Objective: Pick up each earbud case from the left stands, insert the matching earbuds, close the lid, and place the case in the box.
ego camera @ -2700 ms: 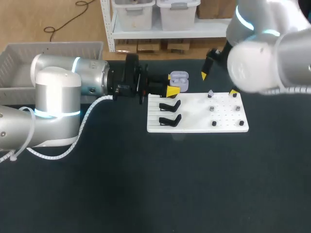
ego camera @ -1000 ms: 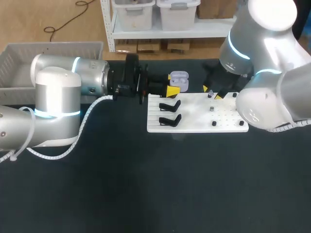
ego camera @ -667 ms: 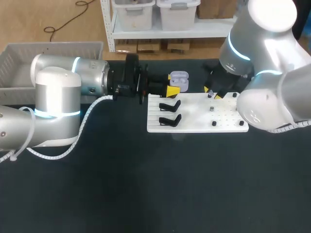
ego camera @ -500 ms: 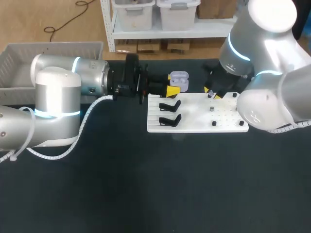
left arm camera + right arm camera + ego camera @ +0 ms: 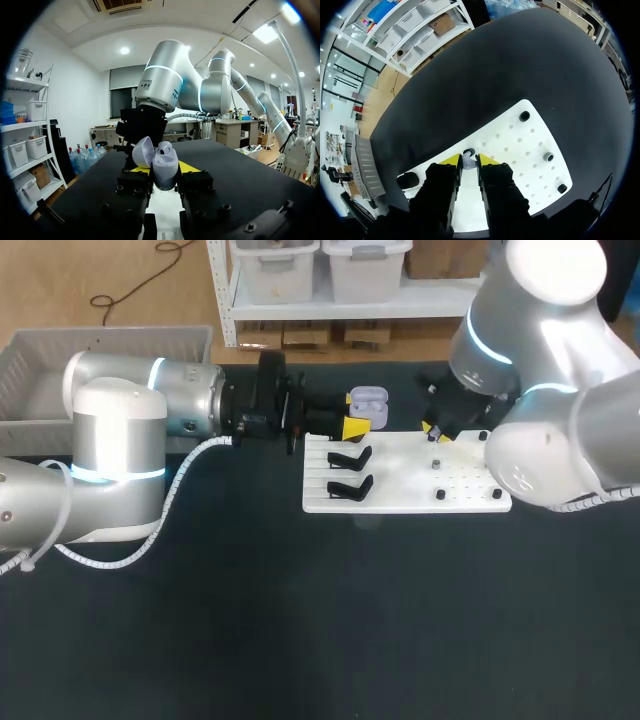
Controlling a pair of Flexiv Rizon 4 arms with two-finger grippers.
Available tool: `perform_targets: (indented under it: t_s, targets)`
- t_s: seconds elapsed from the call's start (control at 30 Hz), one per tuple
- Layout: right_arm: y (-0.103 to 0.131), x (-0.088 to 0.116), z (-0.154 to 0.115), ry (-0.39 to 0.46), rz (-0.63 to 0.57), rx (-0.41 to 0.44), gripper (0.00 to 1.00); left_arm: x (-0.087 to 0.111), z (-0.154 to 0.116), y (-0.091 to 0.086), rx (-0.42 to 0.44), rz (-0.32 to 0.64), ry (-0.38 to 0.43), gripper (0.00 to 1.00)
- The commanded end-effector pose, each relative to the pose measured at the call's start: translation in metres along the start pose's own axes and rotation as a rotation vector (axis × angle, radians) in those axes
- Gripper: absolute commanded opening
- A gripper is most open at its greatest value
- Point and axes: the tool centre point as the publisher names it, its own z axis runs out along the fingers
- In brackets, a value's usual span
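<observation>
On the dark table [image 5: 300,620], right of middle, lies the white board [image 5: 400,480]. My left gripper [image 5: 164,172] clamps the earbud case [image 5: 162,161] just past the board's far-left corner, with the lid open. My right gripper [image 5: 468,161], fingers narrow, pinches an earbud [image 5: 468,158] at the board's far edge.

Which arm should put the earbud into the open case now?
Right. The right gripper is closed on the small white earbud at the white pegboard; the left gripper holds the open lavender earbud case.
</observation>
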Motion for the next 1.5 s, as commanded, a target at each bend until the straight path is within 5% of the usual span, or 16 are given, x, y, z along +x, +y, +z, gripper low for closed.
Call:
perform_targets:
  t_s: [0.03, 0.63, 0.83, 1.13, 1.5]
  targets:
    - [-0.001, 0.003, -0.004, -0.006, -0.007, 0.002, 0.0, 0.0, 0.0, -0.001, -0.003, 0.0, 0.0, 0.0]
    - [-0.017, 0.015, -0.086, -0.062, -0.099, -0.073, 0.0, 0.0, 0.0, -0.001, -0.003, 0.0, 0.0, 0.0]
    - [-0.017, 0.023, -0.112, -0.039, -0.23, -0.069, 0.0, 0.0, 0.0, -0.001, -0.003, 0.0, 0.0, 0.0]
    - [-0.001, 0.042, -0.142, 0.11, -0.428, -0.022, 0.0, 0.0, 0.0, -0.001, -0.003, 0.0, 0.0, 0.0]
    - [0.024, 0.065, -0.163, 0.285, -0.543, -0.067, 0.0, 0.0, 0.0, -0.001, -0.003, 0.0, 0.0, 0.0]
